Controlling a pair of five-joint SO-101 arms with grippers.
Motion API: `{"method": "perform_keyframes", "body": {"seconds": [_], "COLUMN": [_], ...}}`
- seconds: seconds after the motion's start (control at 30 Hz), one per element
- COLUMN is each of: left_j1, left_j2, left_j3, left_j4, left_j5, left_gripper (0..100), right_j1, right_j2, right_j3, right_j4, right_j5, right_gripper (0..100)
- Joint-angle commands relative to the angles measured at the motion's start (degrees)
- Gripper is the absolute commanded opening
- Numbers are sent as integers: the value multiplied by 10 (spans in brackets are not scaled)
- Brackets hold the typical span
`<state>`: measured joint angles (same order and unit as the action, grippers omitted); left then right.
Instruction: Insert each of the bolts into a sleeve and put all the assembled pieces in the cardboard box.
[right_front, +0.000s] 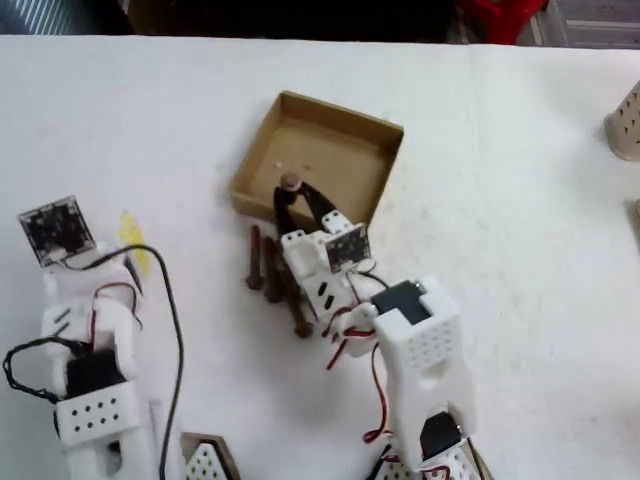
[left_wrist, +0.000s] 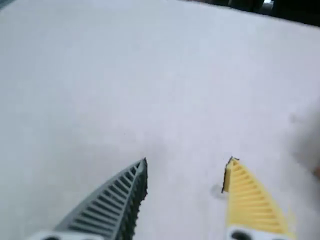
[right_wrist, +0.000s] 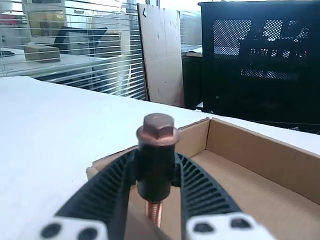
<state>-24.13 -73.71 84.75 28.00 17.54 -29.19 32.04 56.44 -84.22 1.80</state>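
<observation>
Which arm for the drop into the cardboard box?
Right: the right gripper holds the sleeved bolt at the cardboard box rim; the left gripper is open over bare table.

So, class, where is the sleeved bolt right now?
The sleeved bolt stands upright in the right claw, above the near wall of the cardboard box in the high view.

left hand (left_wrist: 187, 162) spread wide; right hand (right_wrist: 155, 167), arm outstretched, clamped on a bolt (right_wrist: 158, 129).
</observation>
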Motion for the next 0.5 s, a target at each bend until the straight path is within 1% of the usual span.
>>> {"method": "perform_keyframes", "body": {"seconds": [0.0, 0.1, 0.13, 0.23, 0.33, 0.43, 0.47], "left_j1": [-8, -7, -7, 7, 34, 45, 45], "left_j2": [-13, -11, -11, -10, -10, -10, -10], "left_j3": [33, 55, 58, 68, 69, 69, 69], "left_j4": [-27, -47, -46, -35, -19, -21, -21], "left_j5": [4, 1, -11, -89, -131, -138, -149], "left_gripper": [260, 260, 260, 247, 158, 36, 15], "right_j1": [14, 17, 19, 26, 36, 44, 45], "right_j2": [-44, -89, -112, -198, -289, -371, -397], "right_j3": [-2, 33, 51, 111, 134, 133, 126], "right_j4": [-4, -3, -3, 15, 115, 264, 312], "right_j5": [-3, -3, -3, -3, -3, -3, -3], "right_gripper": [15, 15, 15, 15, 15, 15, 15]}}
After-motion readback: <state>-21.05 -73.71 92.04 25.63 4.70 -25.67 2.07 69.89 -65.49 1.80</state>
